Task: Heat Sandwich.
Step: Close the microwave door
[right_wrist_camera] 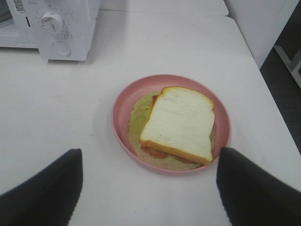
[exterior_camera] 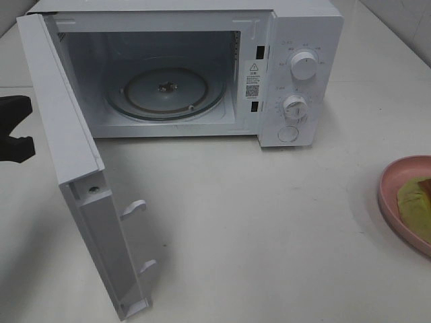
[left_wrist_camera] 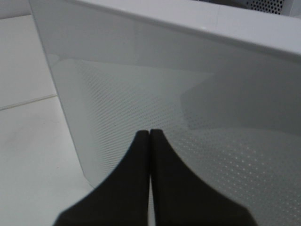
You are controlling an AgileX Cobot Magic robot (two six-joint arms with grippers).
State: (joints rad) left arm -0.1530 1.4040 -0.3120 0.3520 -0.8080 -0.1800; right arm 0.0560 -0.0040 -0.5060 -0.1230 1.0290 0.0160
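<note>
A boxy white microwave oven (exterior_camera: 202,67) stands on the white table (exterior_camera: 256,222) with its door (exterior_camera: 74,168) swung wide open, baring the round glass turntable (exterior_camera: 165,91) inside, while two white dials (exterior_camera: 303,67) sit on the control panel at the oven's right. Well to the right of the oven, at the table's edge, rests a round pink plate (right_wrist_camera: 123,106) bearing the sandwich (right_wrist_camera: 181,122), a square slice of white bread with tan crust over a pale yellow-green filling. The right end effector (right_wrist_camera: 148,188) hangs just short of the plate, its black fingers (right_wrist_camera: 42,193) spread wide to either side and gripping nothing. The left end effector (left_wrist_camera: 149,141), fingers pressed together and empty, points at the outer face of the open door, close beside the oven's left.
</note>
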